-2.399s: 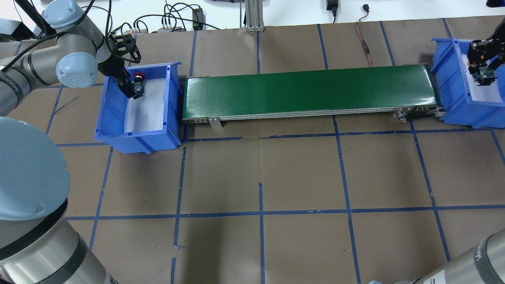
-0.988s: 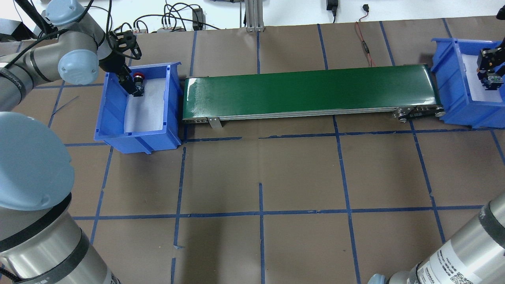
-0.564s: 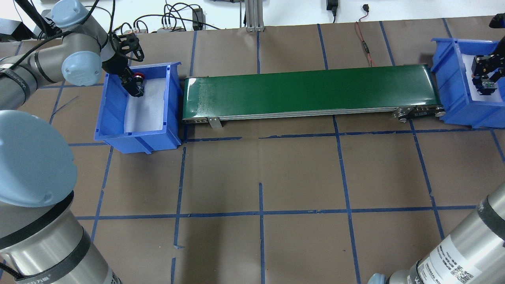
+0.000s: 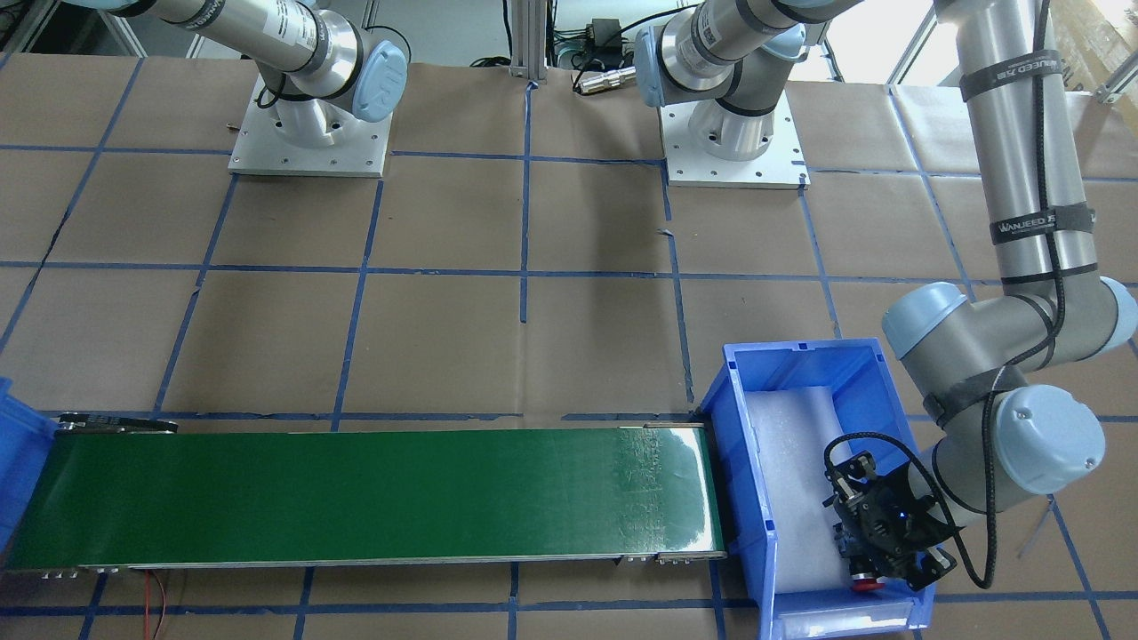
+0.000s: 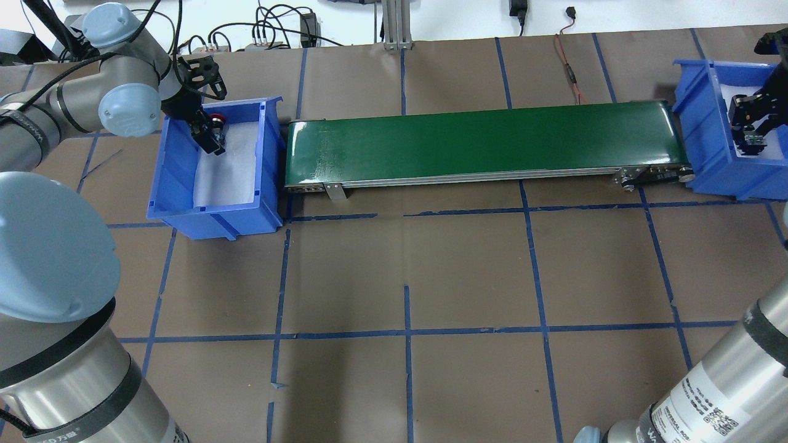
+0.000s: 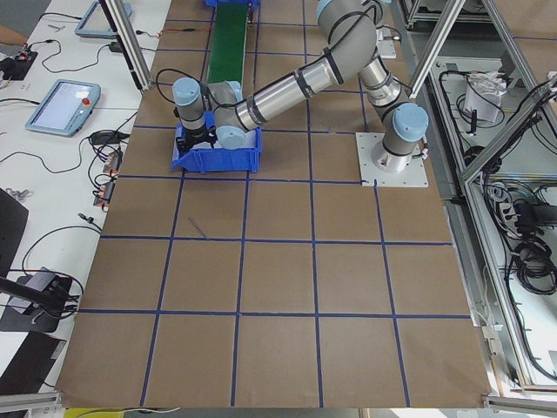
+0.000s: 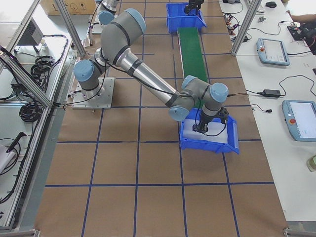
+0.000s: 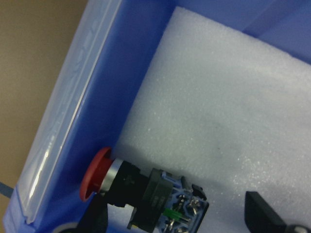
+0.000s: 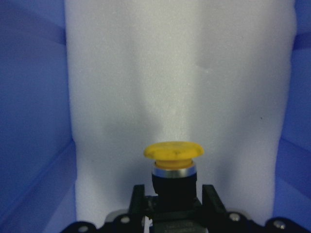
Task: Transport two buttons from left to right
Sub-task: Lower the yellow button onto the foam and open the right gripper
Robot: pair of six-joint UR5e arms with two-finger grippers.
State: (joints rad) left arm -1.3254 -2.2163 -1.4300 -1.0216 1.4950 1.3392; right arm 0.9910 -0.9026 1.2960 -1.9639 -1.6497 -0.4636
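Note:
The red button lies on its side on white foam against the far wall of the left blue bin. My left gripper is down in that bin, open, with one finger on each side of the button's grey body. In the overhead view the red button shows just beyond the left gripper. The yellow button sticks out cap-first from my right gripper, which is shut on its dark body. That right gripper hangs over the foam in the right blue bin.
A long green conveyor belt runs between the two bins. Brown paper with blue tape lines covers the table. Cables lie along the far edge. The left bin's walls stand close around the left gripper.
My left wrist has turned and the gripper has edged toward the bin's far wall, staying around the red button. My right gripper has shifted slightly left over the right bin with the yellow button.

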